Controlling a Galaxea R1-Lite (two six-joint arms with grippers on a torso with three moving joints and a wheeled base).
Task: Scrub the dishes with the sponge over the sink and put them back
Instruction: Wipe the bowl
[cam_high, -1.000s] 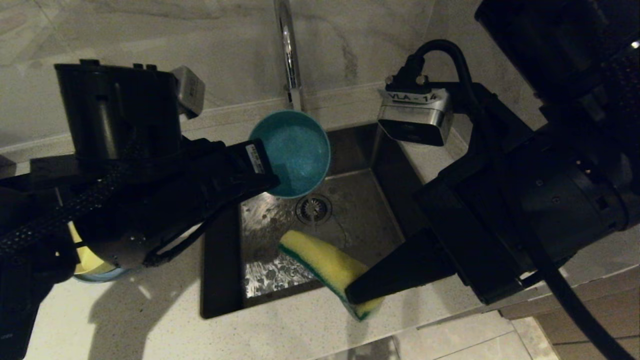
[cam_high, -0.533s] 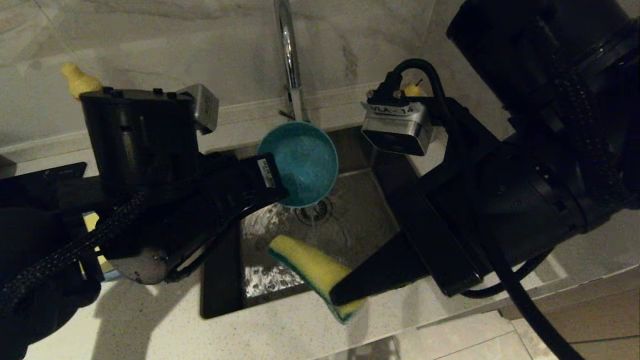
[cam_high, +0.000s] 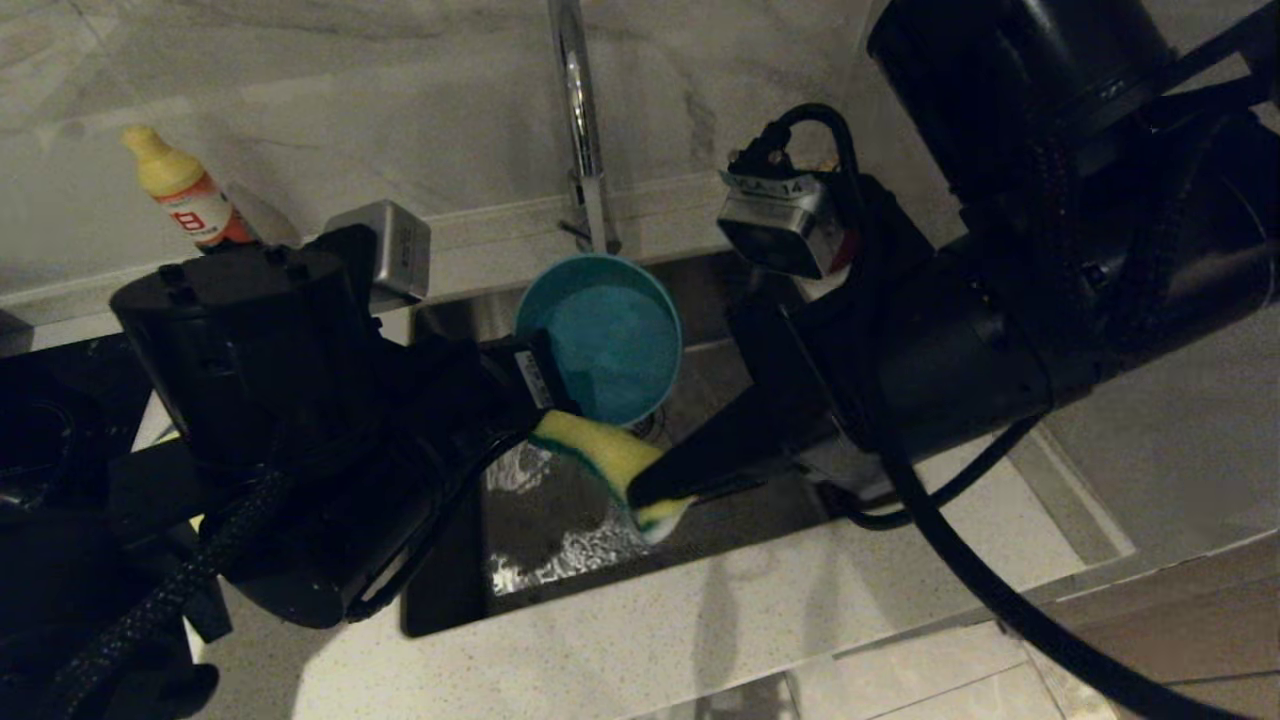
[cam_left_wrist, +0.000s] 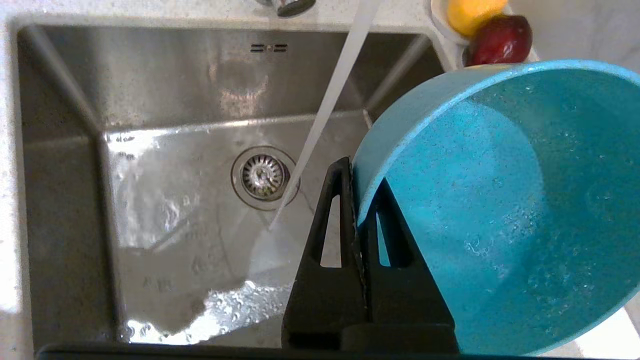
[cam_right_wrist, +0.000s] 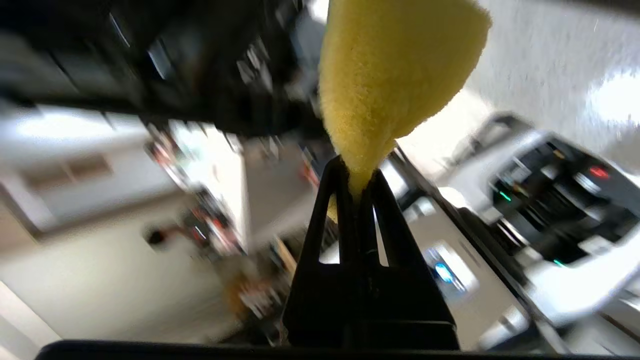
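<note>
While tilted mouth-up, teal bowl (cam_high: 601, 340) over sink (cam_high: 560, 540), sponge (cam_high: 600, 455) angled beneath.

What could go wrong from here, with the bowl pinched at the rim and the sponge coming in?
1. The left gripper pinches the teal bowl only by its wet rim; a sponge push could twist or slip it into the sink.
2. The right gripper pinches the sponge at one end, so it may fold instead of scrubbing.
3. The running water could splash off the tilted bowl.
</note>
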